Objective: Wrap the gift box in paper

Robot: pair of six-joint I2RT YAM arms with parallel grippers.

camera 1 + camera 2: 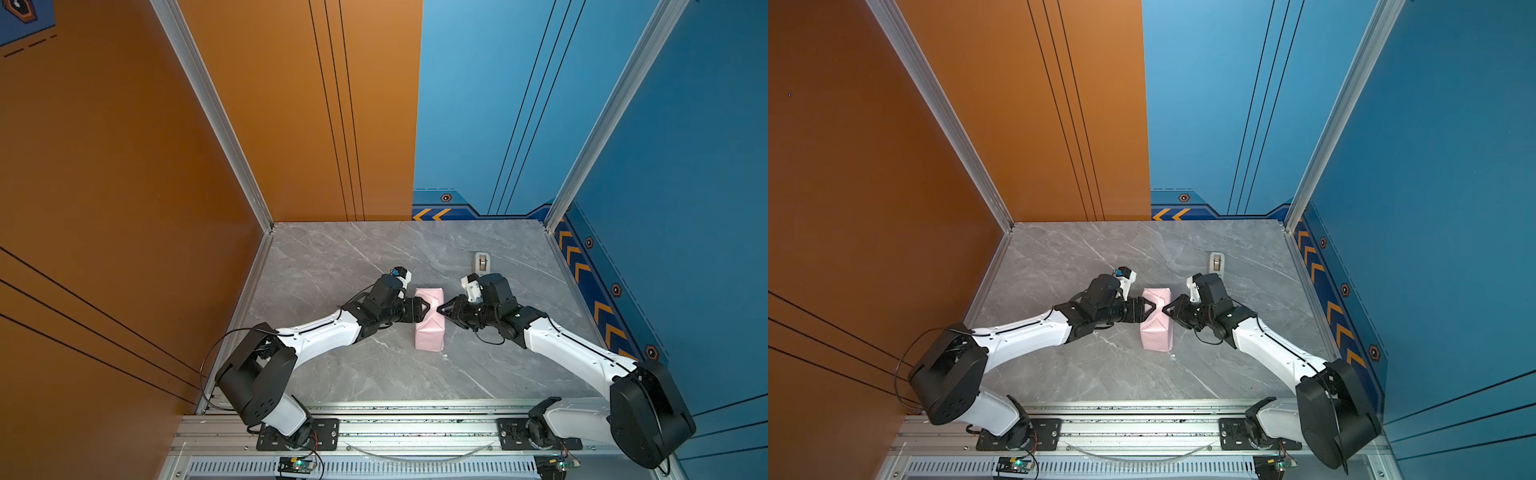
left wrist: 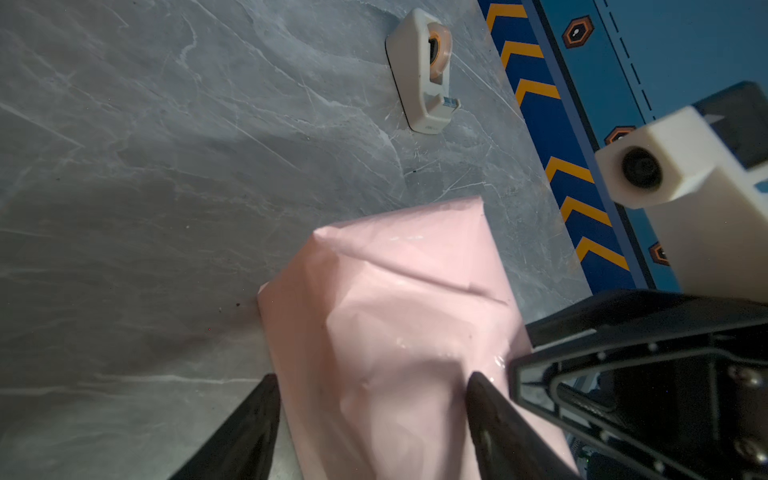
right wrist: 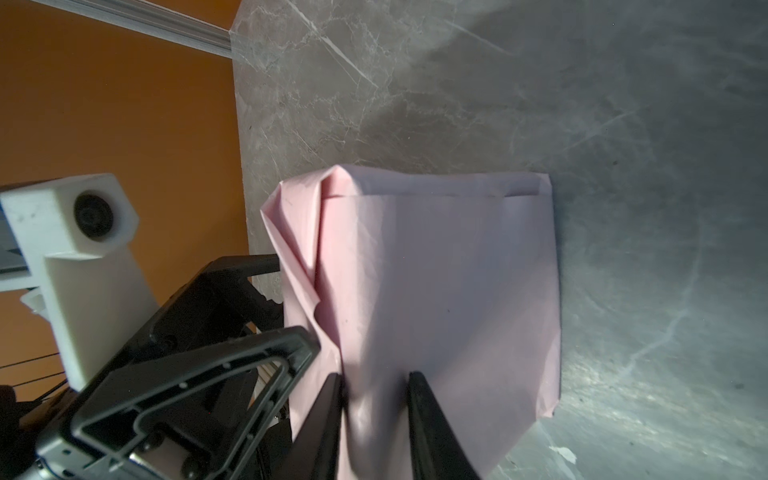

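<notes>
Two grippers are facing each other at centre frame: left gripper is standing open astride the paper, right gripper is pinching it.

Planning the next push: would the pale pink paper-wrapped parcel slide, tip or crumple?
The pale pink paper-wrapped parcel lies on a long, broad base, so it probably slides rather than tips. Its loose, creased folds likely dent easily.

Grey marbled surface, lightly loaded.
Pink paper, folded into a parcel, lies near the middle. A beige tape dispenser sits well apart toward the far right corner. A pale fleck, possibly tape, lies just beside the parcel.
</notes>
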